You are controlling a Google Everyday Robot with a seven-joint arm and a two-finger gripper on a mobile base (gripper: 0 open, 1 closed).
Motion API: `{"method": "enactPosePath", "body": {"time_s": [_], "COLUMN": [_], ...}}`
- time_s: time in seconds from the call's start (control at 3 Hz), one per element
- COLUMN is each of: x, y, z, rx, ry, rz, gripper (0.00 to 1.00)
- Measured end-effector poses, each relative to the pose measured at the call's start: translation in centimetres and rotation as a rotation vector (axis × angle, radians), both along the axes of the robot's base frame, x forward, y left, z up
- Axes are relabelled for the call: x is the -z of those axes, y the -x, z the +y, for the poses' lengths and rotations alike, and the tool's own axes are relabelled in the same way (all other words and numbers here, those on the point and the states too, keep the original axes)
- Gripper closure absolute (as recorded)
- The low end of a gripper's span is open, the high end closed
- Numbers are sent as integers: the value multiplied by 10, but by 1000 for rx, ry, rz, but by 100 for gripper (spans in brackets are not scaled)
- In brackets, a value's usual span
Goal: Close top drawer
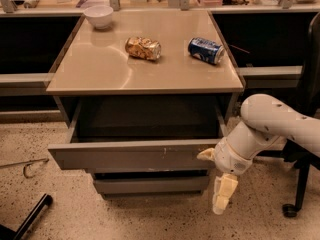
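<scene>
The top drawer point(135, 156) is a wide grey metal drawer under the beige tabletop, standing partly open with its dark inside showing. Its flat front has small pale scratch marks near the middle of its upper edge. My gripper point(215, 176) is at the right end of the drawer front, on a white arm coming in from the right. It is open and empty. One pale finger point(205, 155) points left and touches the front panel's right end. The other finger point(223, 194) hangs down toward the floor.
On the cabinet top point(100, 74) lie a white bowl point(98, 15), a crumpled brown can point(143, 48) and a blue can point(206, 50). A lower drawer front point(150, 185) sits below. A chair base with a wheel point(290, 210) stands at right. A black bar point(30, 216) and a wire point(27, 166) lie on the floor at left.
</scene>
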State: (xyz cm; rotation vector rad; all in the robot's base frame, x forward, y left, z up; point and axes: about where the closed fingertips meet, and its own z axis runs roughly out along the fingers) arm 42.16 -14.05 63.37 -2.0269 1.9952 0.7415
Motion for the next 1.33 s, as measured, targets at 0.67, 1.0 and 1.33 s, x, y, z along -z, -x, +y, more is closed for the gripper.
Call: {"method": "enactPosePath", "body": {"time_s": [0.67, 1.0, 1.33], "x": [3, -4, -12], "y": [-50, -87, -132], "z": [-8, -6, 12], "rx": [-9, -3, -9], "ry": [-36, -34, -46], "rz": [-65, -137, -247], "gripper": [0, 0, 0]}}
